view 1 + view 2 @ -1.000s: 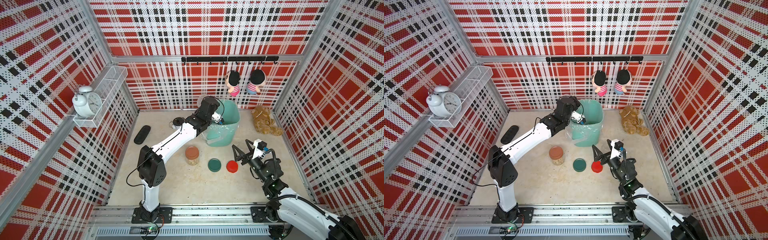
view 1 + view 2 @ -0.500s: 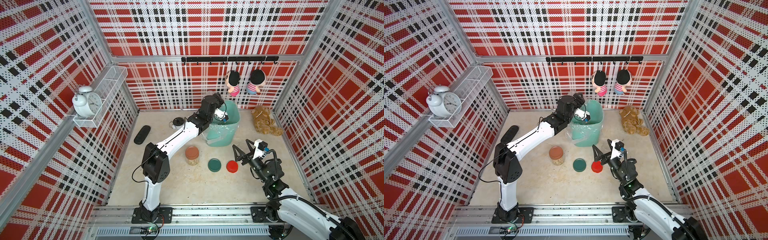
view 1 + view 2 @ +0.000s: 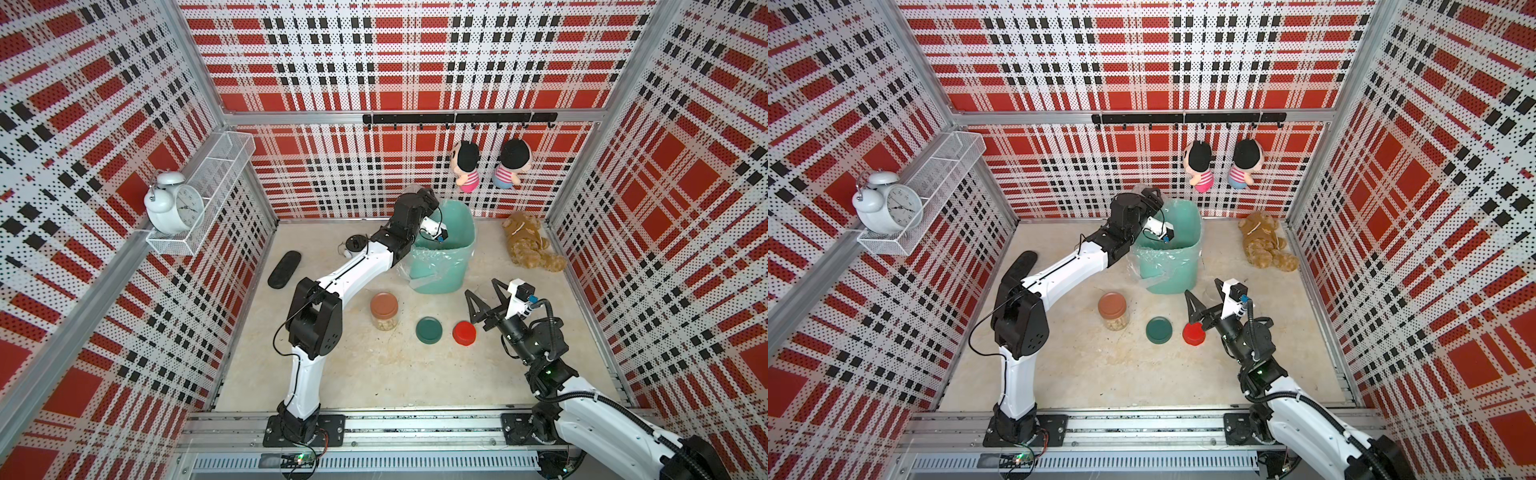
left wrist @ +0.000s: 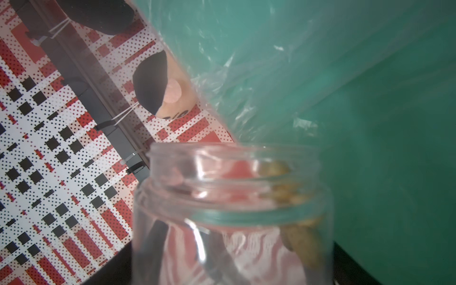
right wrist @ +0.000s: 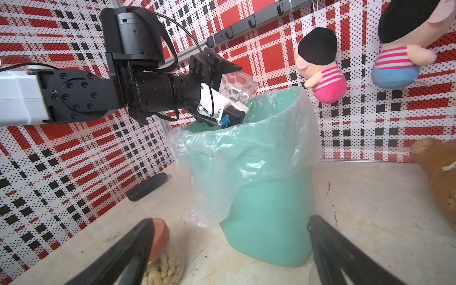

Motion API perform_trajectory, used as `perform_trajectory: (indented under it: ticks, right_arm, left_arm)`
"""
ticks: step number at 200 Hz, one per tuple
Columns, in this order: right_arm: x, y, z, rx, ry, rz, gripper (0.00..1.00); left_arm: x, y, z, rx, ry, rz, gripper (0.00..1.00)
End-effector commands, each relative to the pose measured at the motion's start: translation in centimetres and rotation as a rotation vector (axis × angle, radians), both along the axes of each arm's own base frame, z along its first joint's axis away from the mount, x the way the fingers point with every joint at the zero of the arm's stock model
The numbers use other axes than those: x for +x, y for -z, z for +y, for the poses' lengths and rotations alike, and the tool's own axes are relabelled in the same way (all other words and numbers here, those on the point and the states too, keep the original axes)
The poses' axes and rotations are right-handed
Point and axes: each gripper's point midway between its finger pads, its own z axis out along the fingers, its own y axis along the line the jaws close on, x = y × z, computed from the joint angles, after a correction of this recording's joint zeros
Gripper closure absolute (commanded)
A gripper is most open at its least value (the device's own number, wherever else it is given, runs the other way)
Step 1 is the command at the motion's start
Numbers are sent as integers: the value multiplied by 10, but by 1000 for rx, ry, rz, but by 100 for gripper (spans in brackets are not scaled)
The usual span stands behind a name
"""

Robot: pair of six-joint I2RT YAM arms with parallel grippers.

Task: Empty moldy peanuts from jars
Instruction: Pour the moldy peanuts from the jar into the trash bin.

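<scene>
My left gripper is shut on a clear lidless jar. It holds the jar tipped mouth-first over the rim of the teal bin. A few moldy peanuts cling inside near the jar's neck. A second jar with a terracotta lid, full of peanuts, stands in front of the bin. My right gripper hovers open and holds nothing, to the right of a loose green lid and just beyond a red lid.
The bin has a clear plastic liner. A black oblong object and a small black round item lie at the back left. A brown teddy lies at the back right. Two dolls hang on the back wall.
My left arm has swung the jar slightly down and further back over the bin's far rim. The right arm has not moved.
</scene>
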Motion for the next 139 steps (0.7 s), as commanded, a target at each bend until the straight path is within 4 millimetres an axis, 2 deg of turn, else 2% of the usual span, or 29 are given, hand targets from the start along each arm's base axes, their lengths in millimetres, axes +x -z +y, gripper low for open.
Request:
perform_trajectory:
  ticks: [1, 11, 39, 69, 79, 93, 101, 110, 128, 139]
  right_arm:
    - [1, -6, -4, 6, 15, -21, 0]
    - [2, -5, -4, 13, 12, -19, 0]
    - [2, -4, -1, 21, 0, -21, 0]
    - [1, -4, -1, 21, -5, -21, 0]
    - [1, -3, -2, 24, -1, -22, 0]
    - [0, -3, -4, 29, 7, -24, 0]
    - [-1, -3, -5, 30, 7, -26, 0]
    - [-2, -4, -5, 27, 8, -29, 0]
    - [-3, -5, -8, 18, 18, -29, 0]
    - [-3, -3, -9, 12, 27, -25, 0]
  left_arm:
    - [-5, -72, -15, 108, 62, -242, 100]
    - [-10, -86, -22, 53, 77, -247, 100]
    - [-27, -103, -34, -51, 106, -214, 100]
    - [-38, -109, -25, 90, 53, -281, 100]
    - [-37, -91, -27, 111, 56, -227, 100]
    - [-29, -43, -19, 170, 35, -80, 100]
    - [-25, -34, -13, 161, 7, -54, 100]
    - [-24, -46, -13, 97, -11, -61, 100]
    - [-37, -106, -31, -150, 57, -83, 100]
    - [-47, -124, -40, -230, 98, -34, 100]
